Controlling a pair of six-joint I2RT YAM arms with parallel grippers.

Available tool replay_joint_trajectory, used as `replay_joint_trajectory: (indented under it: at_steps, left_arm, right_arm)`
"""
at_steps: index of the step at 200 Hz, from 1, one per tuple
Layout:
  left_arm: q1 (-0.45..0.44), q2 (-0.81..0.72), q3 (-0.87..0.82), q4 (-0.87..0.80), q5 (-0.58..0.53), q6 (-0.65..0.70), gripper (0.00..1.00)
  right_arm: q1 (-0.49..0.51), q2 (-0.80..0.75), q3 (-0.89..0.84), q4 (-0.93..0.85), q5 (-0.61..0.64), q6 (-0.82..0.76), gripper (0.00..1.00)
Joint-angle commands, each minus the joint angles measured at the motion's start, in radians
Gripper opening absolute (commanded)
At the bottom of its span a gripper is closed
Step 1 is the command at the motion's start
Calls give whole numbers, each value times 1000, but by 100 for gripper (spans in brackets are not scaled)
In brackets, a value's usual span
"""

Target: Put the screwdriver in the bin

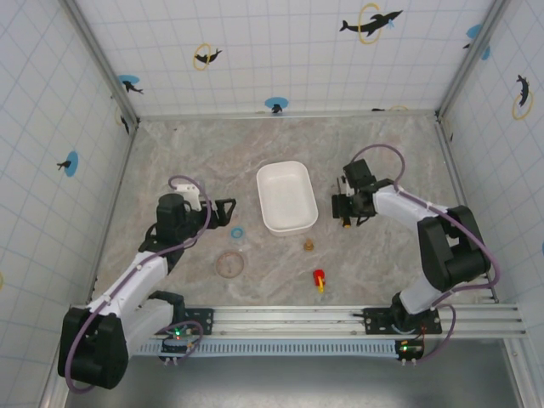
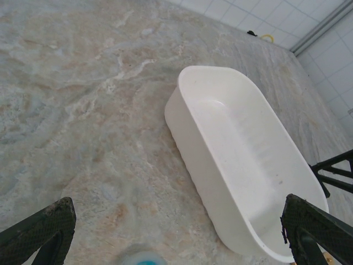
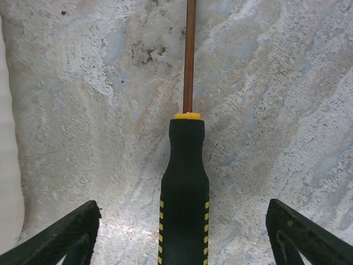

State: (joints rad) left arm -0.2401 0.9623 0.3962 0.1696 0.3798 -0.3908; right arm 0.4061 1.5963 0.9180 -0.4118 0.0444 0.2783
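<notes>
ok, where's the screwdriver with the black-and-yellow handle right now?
In the right wrist view the screwdriver lies on the marble table inside the open right gripper, just right of the white plastic bin.

Between the black fingers of the right gripper (image 3: 182, 232), the slim screwdriver (image 3: 184, 182) had a black handle with yellow dashes, a yellow collar and a coppery shaft. Under it the stone table (image 3: 83, 110) was marbled beige-grey. Ahead of the left gripper (image 2: 176, 226), the shallow plastic bin (image 2: 190, 132) was white.

Black-handled screwdriver (image 3: 185, 187) on marbled table (image 3: 276, 83), right gripper (image 3: 182, 215) spread wide — finger each side
</notes>
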Motion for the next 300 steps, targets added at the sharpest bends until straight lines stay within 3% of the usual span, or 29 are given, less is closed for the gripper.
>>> replay_joint_trajectory:
  at_steps: [1,125,179,207,264,300]
  left_arm:
    - [-20,4,3,-23,-18,-16,97]
    - [-37,-20,-7,-79,-91,-18,98]
    - [-37,-8,-9,-79,-93,-8,97]
    - [-36,-6,-13,-79,-93,-3,97]
    - [-36,-2,-17,-79,-94,6,97]
    - [-37,1,-19,-79,-99,13,98]
  right_arm:
    - [24,29,42,-20,42,31,78]
    - [60,88,65,-27,80,61,57]
    - [60,115,76,-35,67,60,37]
    - [61,131,84,-38,61,61,33]
    - [56,147,91,-41,37,66,0]
    - [19,59,82,15,-91,133,0]
